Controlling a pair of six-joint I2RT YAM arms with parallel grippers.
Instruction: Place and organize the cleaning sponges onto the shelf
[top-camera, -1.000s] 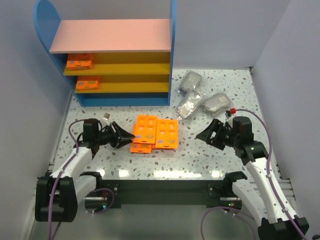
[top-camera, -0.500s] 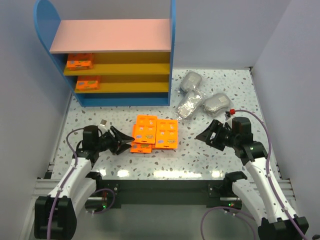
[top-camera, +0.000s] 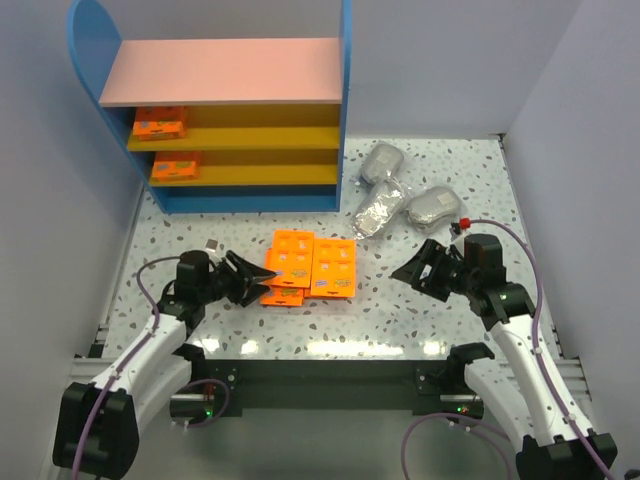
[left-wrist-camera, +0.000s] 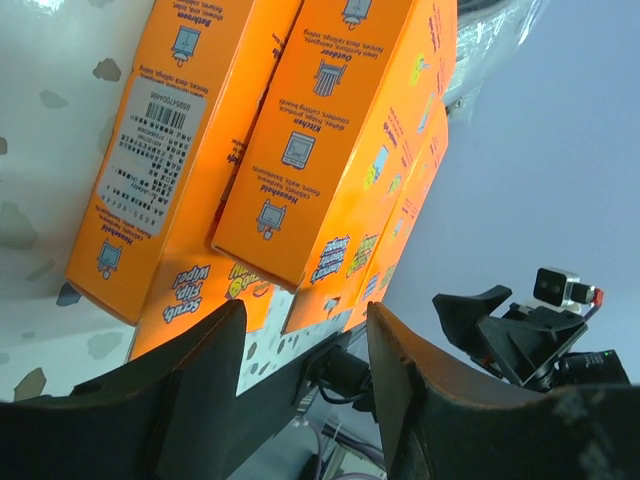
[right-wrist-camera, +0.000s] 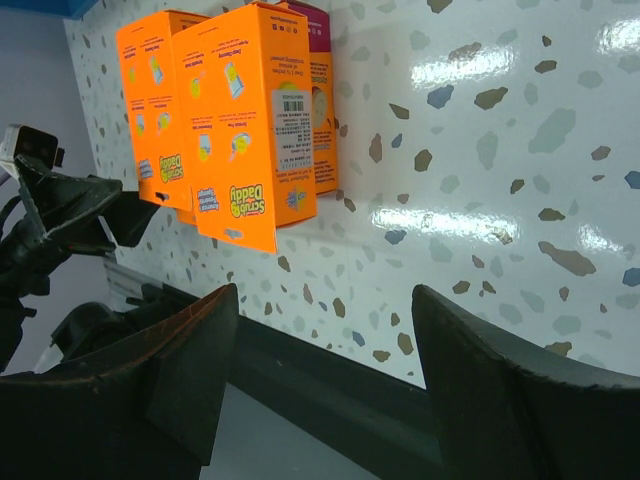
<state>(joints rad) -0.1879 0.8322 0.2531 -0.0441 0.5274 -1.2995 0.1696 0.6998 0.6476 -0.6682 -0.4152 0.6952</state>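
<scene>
Several orange sponge packs (top-camera: 310, 266) lie in a loose overlapping pile on the speckled table, in front of the shelf (top-camera: 225, 110). Two more orange packs sit at the left of its two yellow shelves, one on the upper (top-camera: 160, 122) and one on the lower (top-camera: 177, 167). Three grey bagged bundles (top-camera: 393, 195) lie right of the shelf. My left gripper (top-camera: 268, 281) is open, its fingertips at the left edge of the pile, the packs (left-wrist-camera: 330, 150) close in front. My right gripper (top-camera: 402, 272) is open and empty, right of the pile (right-wrist-camera: 240, 130).
White walls close in the table on the left, back and right. The shelf's tall blue side panel (top-camera: 346, 100) stands just left of the grey bundles. A dark rail (top-camera: 330, 375) runs along the near table edge between the arm bases.
My left gripper has turned a little and opened slightly more, staying at the pile's left edge. The right arm and the packs have not moved.
</scene>
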